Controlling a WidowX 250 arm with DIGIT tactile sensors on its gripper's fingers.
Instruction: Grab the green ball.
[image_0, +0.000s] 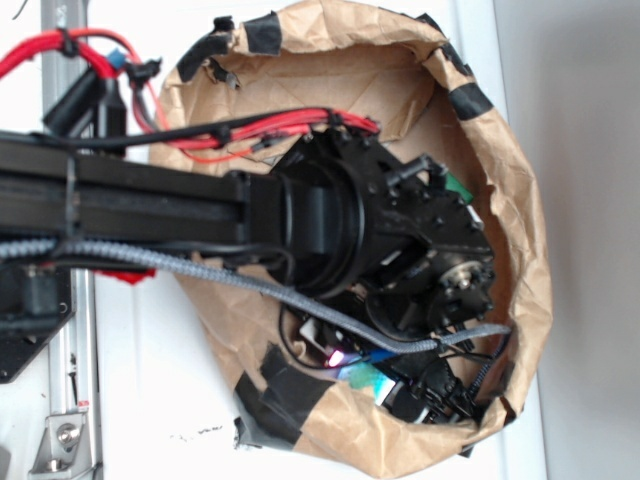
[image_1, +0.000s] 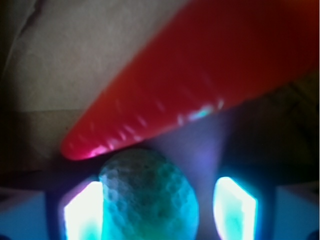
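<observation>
In the wrist view the green ball (image_1: 147, 195), teal and dimpled, sits between my gripper's (image_1: 159, 210) two glowing fingers. The left finger (image_1: 82, 212) touches the ball's side. The right finger (image_1: 234, 207) stands apart from it with a gap. The jaws are open around the ball. In the exterior view my gripper (image_0: 440, 385) reaches down into the brown paper basin (image_0: 520, 200), and the arm hides the ball.
An orange carrot (image_1: 200, 85) lies slanted just beyond the ball, its tip nearly touching the ball's top. The basin's crumpled paper wall rings the arm. A bit of flat green block (image_0: 458, 187) shows behind the wrist. Red and black cables (image_0: 250, 135) run along the arm.
</observation>
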